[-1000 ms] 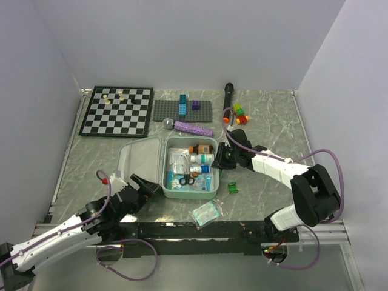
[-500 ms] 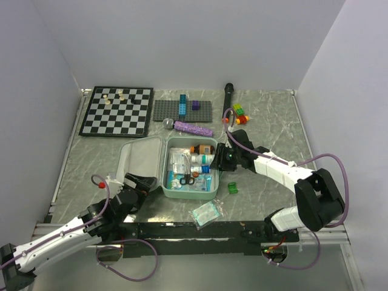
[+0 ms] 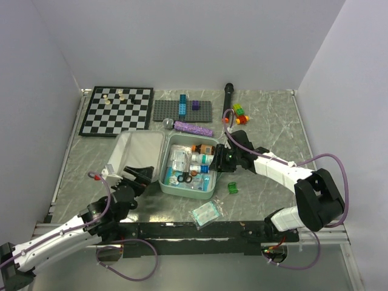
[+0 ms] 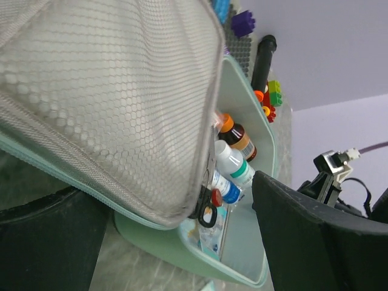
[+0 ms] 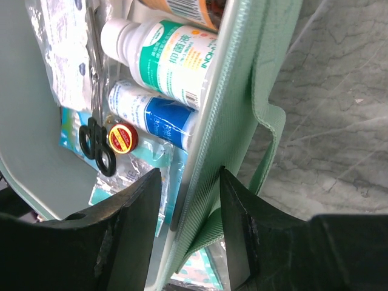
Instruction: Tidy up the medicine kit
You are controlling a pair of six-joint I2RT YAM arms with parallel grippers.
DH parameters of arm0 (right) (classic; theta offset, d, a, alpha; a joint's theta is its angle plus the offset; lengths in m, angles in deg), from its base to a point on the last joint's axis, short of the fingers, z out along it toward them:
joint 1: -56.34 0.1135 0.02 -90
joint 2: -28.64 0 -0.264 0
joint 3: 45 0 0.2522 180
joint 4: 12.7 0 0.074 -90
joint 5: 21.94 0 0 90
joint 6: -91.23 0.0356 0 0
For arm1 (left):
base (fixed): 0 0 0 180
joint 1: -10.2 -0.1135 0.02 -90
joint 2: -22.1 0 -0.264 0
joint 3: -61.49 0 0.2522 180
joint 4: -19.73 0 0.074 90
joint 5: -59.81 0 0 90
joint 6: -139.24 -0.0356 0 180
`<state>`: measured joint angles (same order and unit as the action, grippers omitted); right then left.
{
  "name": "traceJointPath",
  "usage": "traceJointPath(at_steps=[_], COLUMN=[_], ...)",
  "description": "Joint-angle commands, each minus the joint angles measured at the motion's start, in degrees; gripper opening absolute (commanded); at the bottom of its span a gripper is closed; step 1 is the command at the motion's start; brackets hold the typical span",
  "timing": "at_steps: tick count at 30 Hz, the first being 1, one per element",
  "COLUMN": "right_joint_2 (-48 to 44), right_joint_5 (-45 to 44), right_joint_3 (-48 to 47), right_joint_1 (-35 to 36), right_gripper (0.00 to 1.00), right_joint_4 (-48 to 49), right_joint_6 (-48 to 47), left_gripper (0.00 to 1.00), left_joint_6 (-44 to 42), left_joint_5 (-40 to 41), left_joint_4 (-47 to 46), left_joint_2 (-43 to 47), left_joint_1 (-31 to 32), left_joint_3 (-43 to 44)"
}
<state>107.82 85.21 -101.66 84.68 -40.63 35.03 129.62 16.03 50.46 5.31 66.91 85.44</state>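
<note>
The mint-green medicine kit [image 3: 185,193] lies open in the middle of the table. Its base holds bottles [image 5: 170,60], a blue tube [image 5: 154,112], black scissors [image 5: 97,145] and packets. Its mesh-lined lid [image 3: 140,151] stands tilted up on its hinge. My left gripper [image 3: 136,171] is open wide at the lid's outer edge, and in the left wrist view the lid's rim [image 4: 121,200] sits between the left gripper's [image 4: 176,188] fingers. My right gripper [image 3: 219,160] straddles the base's right wall [image 5: 242,91]. The right gripper [image 5: 190,171] is open, with a gap at the inner finger.
A chessboard [image 3: 117,111] and a grey studded plate [image 3: 183,111] lie at the back. A purple-handled microphone [image 3: 191,128] lies just behind the kit, with a black cylinder [image 3: 228,94] and small bricks [image 3: 239,112] to its right. A green block [image 3: 233,188] and a clear packet [image 3: 206,213] lie in front.
The lid has risen from flat on the table to tilted up as my left gripper moved in under it. The base shifted slightly left. My right gripper's jaws widened.
</note>
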Motion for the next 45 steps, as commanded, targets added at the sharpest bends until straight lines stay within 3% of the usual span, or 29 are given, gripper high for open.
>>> traceJointPath(at_steps=[1,8,14,25,30,36,45], right_joint_2=[-0.7,-0.8,-1.0,-2.1,-4.7,-9.1,-24.5], right_joint_5=[0.0,-0.8,-1.5,-0.4,-1.3,-3.7,-5.6], right_joint_3=[0.0,-0.6,-1.4,-4.6,-5.3,-4.9,1.3], right_joint_1=[0.1,0.1,0.1,0.1,0.1,0.1,0.4], right_gripper=[0.51,0.5,0.5,0.52,0.53,0.53,0.54], right_joint_4=[1.0,0.9,0.0,-1.5,-2.9,-5.9,-11.1], right_joint_6=[-1.1,-1.9,-2.7,-4.4,-5.0,-5.6,-8.7], left_gripper=[0.96,0.97,0.96,0.96,0.99,0.85,0.7], left_joint_6=[-20.0,-37.4,-45.4,-51.3,-50.8,-49.6,-54.3], left_joint_5=[1.7,-2.9,-3.1,-9.8,-15.3,-24.5,-26.4], left_joint_4=[-14.9,-23.1,-21.4,-19.1,-17.6,-17.1,-17.7], left_joint_2=[-5.0,-8.5,-6.8,-13.2,-19.4,-24.7,-24.6], left_joint_1=[0.1,0.1,0.1,-1.0,-6.4,-15.6,-17.7], left_joint_3=[6.2,9.1,14.1,26.3,29.9,31.1,33.4])
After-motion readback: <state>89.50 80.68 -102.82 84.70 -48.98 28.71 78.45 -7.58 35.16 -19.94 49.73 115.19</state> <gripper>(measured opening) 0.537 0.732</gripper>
